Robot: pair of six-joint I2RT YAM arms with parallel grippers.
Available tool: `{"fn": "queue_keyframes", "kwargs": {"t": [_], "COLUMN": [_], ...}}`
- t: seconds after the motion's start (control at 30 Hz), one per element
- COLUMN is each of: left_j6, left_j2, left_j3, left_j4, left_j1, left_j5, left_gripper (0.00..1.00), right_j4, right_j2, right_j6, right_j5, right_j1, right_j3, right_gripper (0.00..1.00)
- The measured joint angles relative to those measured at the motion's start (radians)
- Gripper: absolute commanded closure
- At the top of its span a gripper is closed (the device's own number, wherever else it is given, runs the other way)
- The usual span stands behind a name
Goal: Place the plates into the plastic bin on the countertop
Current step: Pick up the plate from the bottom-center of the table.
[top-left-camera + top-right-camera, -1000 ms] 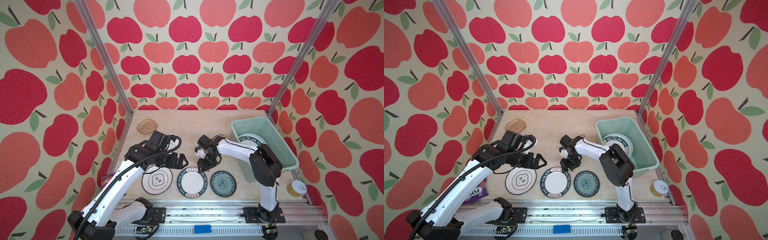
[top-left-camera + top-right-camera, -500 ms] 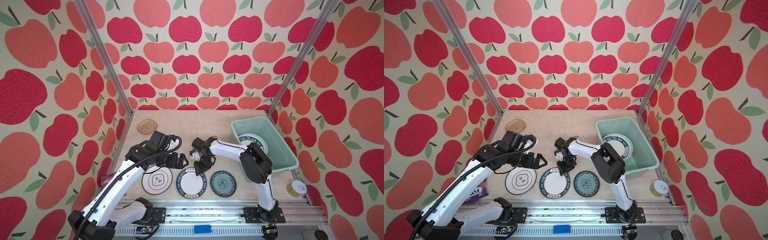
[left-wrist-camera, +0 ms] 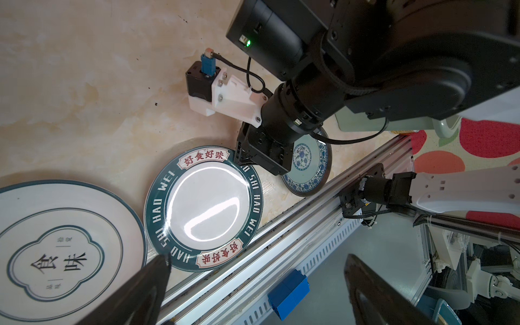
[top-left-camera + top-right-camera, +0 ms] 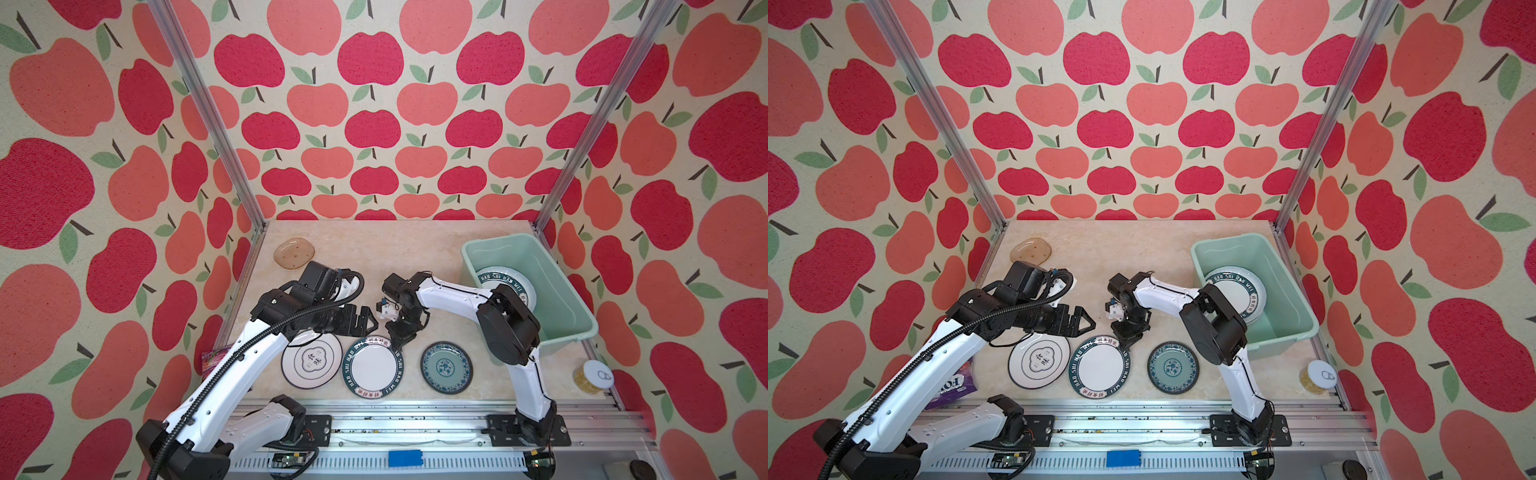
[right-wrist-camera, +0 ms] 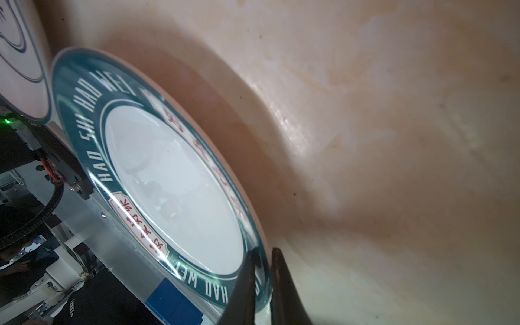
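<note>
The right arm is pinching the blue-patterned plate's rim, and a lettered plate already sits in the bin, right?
No: the right gripper pinches the lettered plate by its rim, as the right wrist view shows; the patterned plate lies free beside it. A second lettered plate does sit in the bin.

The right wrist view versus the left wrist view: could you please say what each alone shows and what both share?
Only the right wrist view shows the right gripper's tips clamped either side of the green-rimmed plate's rim. Only the left shows the teal plate, the bin's corner and the open left gripper. Both show that plate, the emblem plate and the countertop.
</note>
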Motion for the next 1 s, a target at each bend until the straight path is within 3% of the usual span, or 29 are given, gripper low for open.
{"fn": "queue_keyframes", "kwargs": {"t": [0.07,0.57,1.0], "left_j6": [0.000,0.000,-0.007], "left_j2": [0.000,0.039,0.047], "left_j3": [0.000,0.010,0.051], "left_j4": [0.000,0.026,0.072], "left_j1": [0.000,0.000,0.017], "left_j5": [0.000,0.000,0.003], "left_gripper": [0.01,0.01,0.01], "right_j4": [0.000,0.000,0.036], "right_j2": [0.000,-0.108,-0.221], "right_j6": [0.000,0.013,0.104], "right_j5": [-0.008,-0.010,0.015], "right_j1": [-0.005,-0.050,-0.121], "right_j3": [0.000,0.000,-0.048], "right_gripper": [1.00,1.00,1.00]}}
